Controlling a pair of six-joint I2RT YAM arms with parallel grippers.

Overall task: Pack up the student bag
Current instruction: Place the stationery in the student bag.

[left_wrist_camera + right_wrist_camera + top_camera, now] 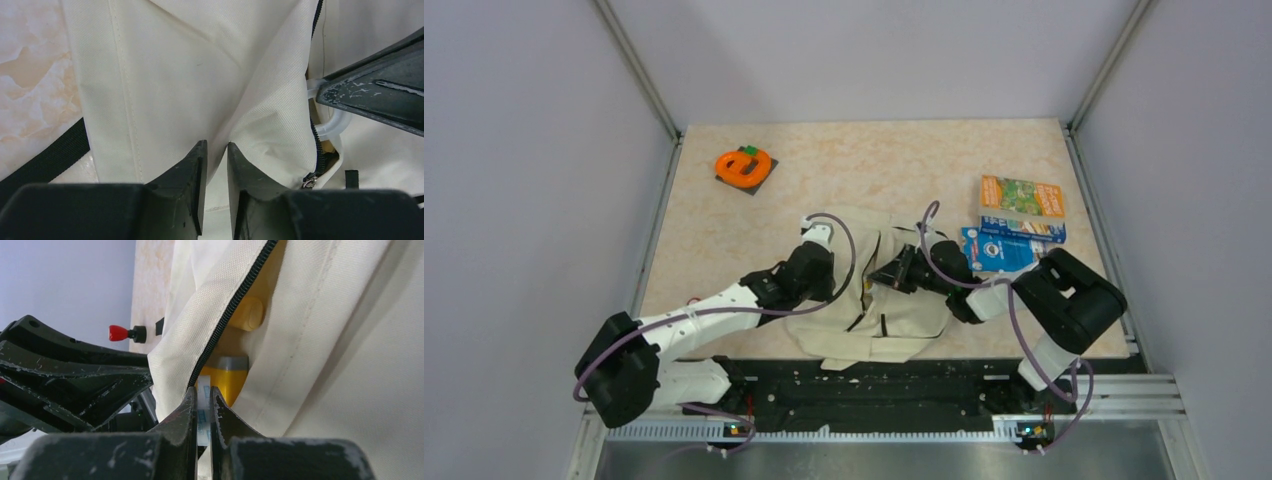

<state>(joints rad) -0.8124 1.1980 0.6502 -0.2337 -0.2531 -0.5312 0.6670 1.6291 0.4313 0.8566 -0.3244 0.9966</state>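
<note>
In the lower middle of the overhead frame: the student bag [914, 310], cream, slumped flat on the table [724, 220], reaching down to its near edge. At the bottom centre of the left wrist view: the left gripper [216, 147], jaws set to a narrow slit, pinching a gathered fold of the bag's cloth. At the bottom centre of the right wrist view: the right gripper [204, 390], clamped tight on the clear plastic loop [336, 123] at the bag's opening, with only a thin pale strip between the tips. Just above, in the parted opening: something yellow with a grey cap [232, 375], already inside. Right side of the overhead frame, apart from the opening: an orange booklet [1022, 196] and a blue booklet [996, 250], touching each other, not yet packed. Upper left: an orange ring-shaped item [744, 165], also outside. Likely troubles, as a judgement only: a shallow bite on thin cloth, so a slip from the left jaws once pulled against the zipper; a small slick loop, so a pop out of the right jaws under a sideways tug; limp fabric bunching at the slider [311, 181] and jamming the teeth; the whole bag dragged across the table instead of parting, if anchored too weakly. Cannot tell whether opening wider or closing; if closing, booklets left out.
</note>
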